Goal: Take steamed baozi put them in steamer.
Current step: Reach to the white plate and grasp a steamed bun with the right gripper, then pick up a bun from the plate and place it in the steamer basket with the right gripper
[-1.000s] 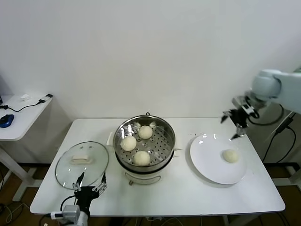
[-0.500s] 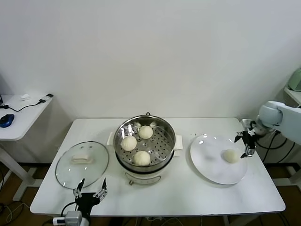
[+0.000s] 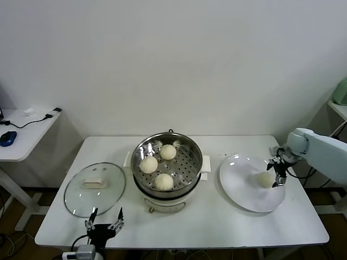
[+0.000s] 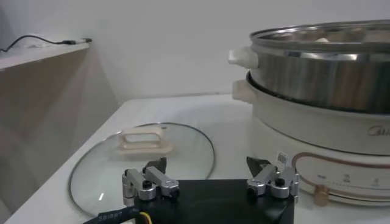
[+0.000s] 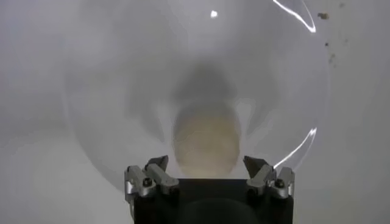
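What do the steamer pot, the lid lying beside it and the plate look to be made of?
The steamer pot looks like polished stainless steel, mirror-bright with a perforated tray, on a glossy white, probably plastic, base. The lid is clear, likely glass, since the table shows through it; its cream handle looks plastic. The plate is smooth glossy white, ceramic or melamine.

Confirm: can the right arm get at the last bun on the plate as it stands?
Probably yes. The right tool hangs open right over the bun, which sits alone on the plate. In the wrist view the bun lies between the open fingers with nothing else nearby.
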Action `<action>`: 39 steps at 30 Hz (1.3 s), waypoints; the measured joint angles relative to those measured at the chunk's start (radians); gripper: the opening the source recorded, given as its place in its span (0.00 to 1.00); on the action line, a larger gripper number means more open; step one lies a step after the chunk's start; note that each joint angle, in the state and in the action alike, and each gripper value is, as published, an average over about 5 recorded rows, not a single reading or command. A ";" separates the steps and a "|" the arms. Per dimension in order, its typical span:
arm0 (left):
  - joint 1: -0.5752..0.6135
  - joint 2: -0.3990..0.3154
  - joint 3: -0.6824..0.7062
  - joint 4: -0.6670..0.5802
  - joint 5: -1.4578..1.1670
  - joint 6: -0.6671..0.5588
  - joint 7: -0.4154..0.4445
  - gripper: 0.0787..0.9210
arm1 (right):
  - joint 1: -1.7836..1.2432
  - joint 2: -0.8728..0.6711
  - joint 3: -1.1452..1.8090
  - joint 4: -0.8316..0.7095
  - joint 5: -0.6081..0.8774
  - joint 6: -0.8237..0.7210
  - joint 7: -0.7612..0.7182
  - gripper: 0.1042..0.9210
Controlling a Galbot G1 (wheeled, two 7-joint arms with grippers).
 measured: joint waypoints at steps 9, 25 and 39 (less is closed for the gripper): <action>0.000 0.000 0.001 -0.002 0.003 0.001 -0.002 0.88 | -0.026 0.014 0.031 -0.019 -0.010 -0.003 0.000 0.69; 0.008 0.010 0.012 -0.033 0.007 0.008 -0.002 0.88 | 0.380 -0.015 -0.274 0.266 0.227 -0.082 -0.009 0.67; -0.017 0.025 0.028 -0.042 0.018 0.009 -0.002 0.88 | 0.811 0.206 -0.488 0.604 0.670 -0.224 0.089 0.67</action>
